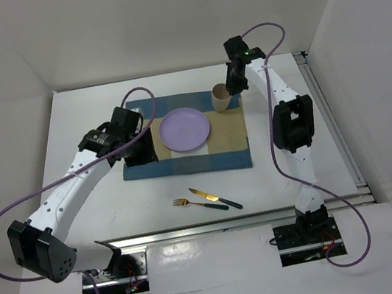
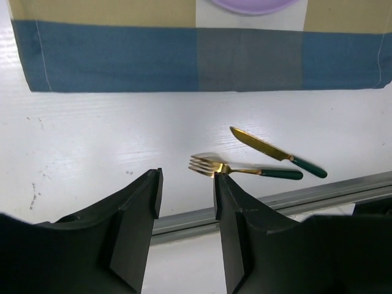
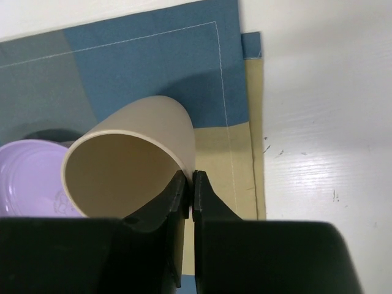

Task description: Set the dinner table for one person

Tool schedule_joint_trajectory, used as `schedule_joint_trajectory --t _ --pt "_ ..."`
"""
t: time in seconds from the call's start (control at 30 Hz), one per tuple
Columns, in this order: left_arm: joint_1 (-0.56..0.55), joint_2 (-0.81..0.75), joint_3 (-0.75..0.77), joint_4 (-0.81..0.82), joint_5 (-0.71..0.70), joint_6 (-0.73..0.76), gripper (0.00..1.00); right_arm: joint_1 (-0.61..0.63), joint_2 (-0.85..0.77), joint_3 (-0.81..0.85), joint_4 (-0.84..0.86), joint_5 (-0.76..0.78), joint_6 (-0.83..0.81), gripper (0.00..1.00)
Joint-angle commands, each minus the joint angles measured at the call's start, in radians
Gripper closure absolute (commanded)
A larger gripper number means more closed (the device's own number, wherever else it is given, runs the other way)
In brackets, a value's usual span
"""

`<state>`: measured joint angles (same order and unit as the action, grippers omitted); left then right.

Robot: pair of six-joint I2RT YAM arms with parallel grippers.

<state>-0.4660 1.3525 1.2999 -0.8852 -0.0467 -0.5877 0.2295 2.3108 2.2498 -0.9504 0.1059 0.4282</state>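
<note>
Step in hand, as I judge it: setting the cup [image 3: 131, 165] down at the far right corner of the placemat [image 1: 230, 153], just beside the plate [image 1: 185, 129]. The right fingers [image 3: 207, 202] are pinching the cup wall at the rim, one inside and one outside, clamped on it. To do this well, the arm should be lowering straight until the base is sitting flat on the cloth, then opening fully before lifting, so no finger is dragging the rim and tipping the cup toward the plate. Whether the base is touching, I cannot tell. The right arm [image 1: 279, 104] is reaching far, wrist bending down over the cup. The left arm [image 1: 75, 185] is hovering high at the placemat's left edge. The left fingers [image 2: 138, 214] are standing apart, holding nothing, and facing the fork [image 2: 242, 169] and knife [image 2: 275, 153] lying near the front rail of the bench [image 1: 86, 112], which is carrying everything.
</note>
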Motion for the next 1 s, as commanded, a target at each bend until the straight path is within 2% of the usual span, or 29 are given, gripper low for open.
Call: schedule_joint_trajectory --t 0.0,0.03,0.13,0.2,0.37,0.5,0.53,0.6,0.63,0.67,0.73,0.77,0.83,0.87,0.93,0.97 --pt "-0.014 -0.059 -0.051 0.026 0.025 -0.073 0.45 -0.004 0.028 0.014 0.031 -0.026 0.0 0.89" --pt "-0.025 -0.076 -0.066 0.035 0.025 -0.073 0.45 -0.004 0.029 0.014 0.042 -0.037 0.0 0.85" --pt "-0.048 -0.099 -0.097 0.035 0.038 -0.083 0.44 0.007 0.029 0.014 0.065 -0.049 0.0 0.47" --pt "-0.059 -0.112 -0.111 0.035 0.038 -0.093 0.44 0.017 0.004 0.024 0.077 -0.06 0.0 0.32" --pt "-0.059 -0.131 -0.122 0.035 0.016 -0.103 0.42 0.027 -0.071 0.034 0.099 -0.051 0.0 0.12" --pt "-0.08 -0.131 -0.082 0.014 -0.099 -0.066 0.41 0.036 -0.2 -0.008 0.131 -0.061 0.009 0.08" --pt "-0.08 -0.11 -0.065 -0.003 -0.125 -0.055 0.39 0.036 -0.277 -0.039 0.156 -0.061 0.009 0.06" --pt "-0.08 -0.101 -0.025 -0.032 -0.173 -0.035 0.39 0.071 -0.374 -0.195 0.205 -0.061 -0.006 0.04" --pt "-0.08 -0.09 -0.025 -0.044 -0.173 -0.035 0.39 0.085 -0.484 -0.263 0.231 -0.061 -0.015 0.04" --pt "-0.08 -0.09 -0.016 -0.044 -0.173 -0.035 0.39 0.102 -0.538 -0.408 0.281 -0.061 -0.047 0.04" --pt "-0.08 -0.102 -0.03 -0.044 -0.16 -0.049 0.39 0.165 -0.647 -0.562 0.32 -0.061 -0.062 0.04" --pt "-0.08 -0.122 -0.057 -0.035 -0.139 -0.058 0.39 0.188 -0.742 -0.702 0.32 -0.049 -0.052 0.06" --pt "-0.089 -0.141 -0.094 -0.023 -0.096 -0.072 0.38 0.253 -0.847 -0.83 0.286 -0.038 -0.017 0.12" --pt "-0.089 -0.141 -0.118 0.003 -0.07 -0.072 0.38 0.278 -0.875 -0.957 0.273 -0.054 -0.003 0.14" --pt "-0.1 -0.154 -0.222 0.04 0.019 -0.118 0.38 0.347 -0.942 -1.123 0.251 -0.081 0.044 0.19" --pt "-0.109 -0.154 -0.223 0.04 0.051 -0.136 0.38 0.37 -0.964 -1.171 0.251 -0.098 0.055 0.2"
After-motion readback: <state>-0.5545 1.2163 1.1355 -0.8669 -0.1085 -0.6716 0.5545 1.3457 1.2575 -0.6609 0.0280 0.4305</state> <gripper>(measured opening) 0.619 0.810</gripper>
